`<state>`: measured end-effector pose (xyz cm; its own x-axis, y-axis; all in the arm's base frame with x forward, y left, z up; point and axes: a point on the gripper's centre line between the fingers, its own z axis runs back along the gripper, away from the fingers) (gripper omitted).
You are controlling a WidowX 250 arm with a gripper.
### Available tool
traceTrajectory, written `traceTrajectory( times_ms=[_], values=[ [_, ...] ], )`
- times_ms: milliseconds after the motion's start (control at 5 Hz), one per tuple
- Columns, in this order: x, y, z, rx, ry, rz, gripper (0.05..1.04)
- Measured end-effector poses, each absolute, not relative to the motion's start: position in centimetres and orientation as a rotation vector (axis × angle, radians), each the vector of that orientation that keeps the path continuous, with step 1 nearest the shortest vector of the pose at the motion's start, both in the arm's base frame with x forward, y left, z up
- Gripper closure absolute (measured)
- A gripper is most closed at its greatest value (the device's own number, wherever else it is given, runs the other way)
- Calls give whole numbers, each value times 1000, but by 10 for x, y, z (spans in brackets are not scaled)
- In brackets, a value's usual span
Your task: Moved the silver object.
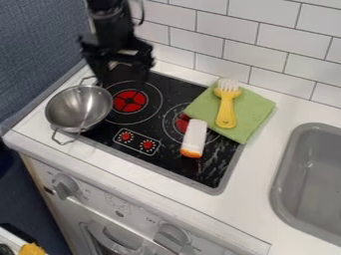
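Your gripper (pixel 122 79) hangs over the back left part of the black stove (pixel 173 162), between the tiled wall (pixel 230 30) and the silver pot (pixel 79 108). You have the fingers (pixel 142 67) released, spread with a gap between them. The pot sits at the stove's left side, partly over the white surface (pixel 100 162), its hollow side facing up. One wire handle (pixel 65 141) points toward the front; the other is at the back, near the finger on your view's left, though you can't tell whether they touch. To the pot's right, you see a red burner (pixel 130 101) and, nearer the front, two red dials (pixel 147 145). Farther right, a green cloth (pixel 256 107) lies over the stove's back right corner and onto the surface, with a yellow utensil (pixel 226 112) on top, its pale prongs toward the wall. A white object (pixel 194 134) with an orange end lies in front of the cloth, on the stove. The grey sink (pixel 283 184) is at your view's right edge.
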<state>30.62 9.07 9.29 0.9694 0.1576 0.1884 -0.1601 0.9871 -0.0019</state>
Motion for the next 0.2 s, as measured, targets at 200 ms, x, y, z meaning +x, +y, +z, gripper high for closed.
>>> traceTrajectory(
  times_ms=[200],
  values=[
    [306, 81, 97, 5, -188, 137, 75]
  ],
)
